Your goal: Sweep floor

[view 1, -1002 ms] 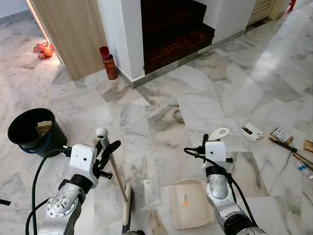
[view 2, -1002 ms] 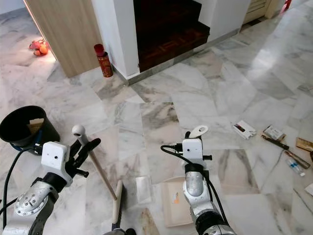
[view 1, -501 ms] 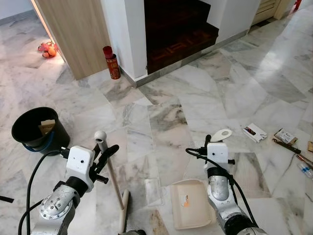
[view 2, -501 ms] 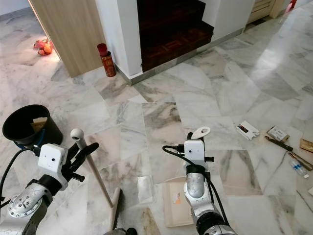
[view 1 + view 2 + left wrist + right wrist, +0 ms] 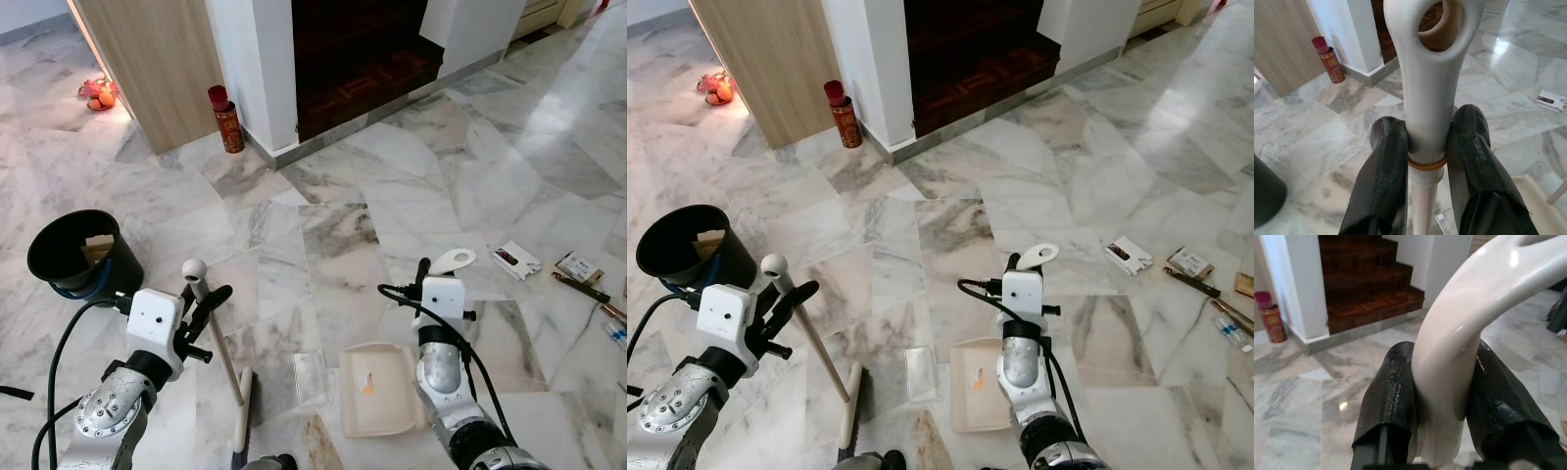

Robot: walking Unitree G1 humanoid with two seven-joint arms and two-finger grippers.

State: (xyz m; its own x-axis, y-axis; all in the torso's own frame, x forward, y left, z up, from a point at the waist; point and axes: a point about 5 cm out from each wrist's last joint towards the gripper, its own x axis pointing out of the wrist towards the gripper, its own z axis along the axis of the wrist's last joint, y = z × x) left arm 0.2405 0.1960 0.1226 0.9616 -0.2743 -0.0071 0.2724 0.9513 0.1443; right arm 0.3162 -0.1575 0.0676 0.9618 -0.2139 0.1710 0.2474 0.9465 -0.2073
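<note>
Marble floor [image 5: 392, 196] stretched before the robot as its left gripper [image 5: 1427, 161] clamped a broom [image 5: 217, 350] just below the handle's white hanging loop, the stick slanting down to a pale head resting on the tiles, apparently poised for a stroke. Its right gripper [image 5: 1442, 396] pinched the curved cream handle of a dustpan [image 5: 377, 387], whose pan sat flat on the floor just beside a clear plastic wrapper [image 5: 311, 377], seemingly placed to catch debris. More litter [image 5: 516, 259] lay well apart to the right.
</note>
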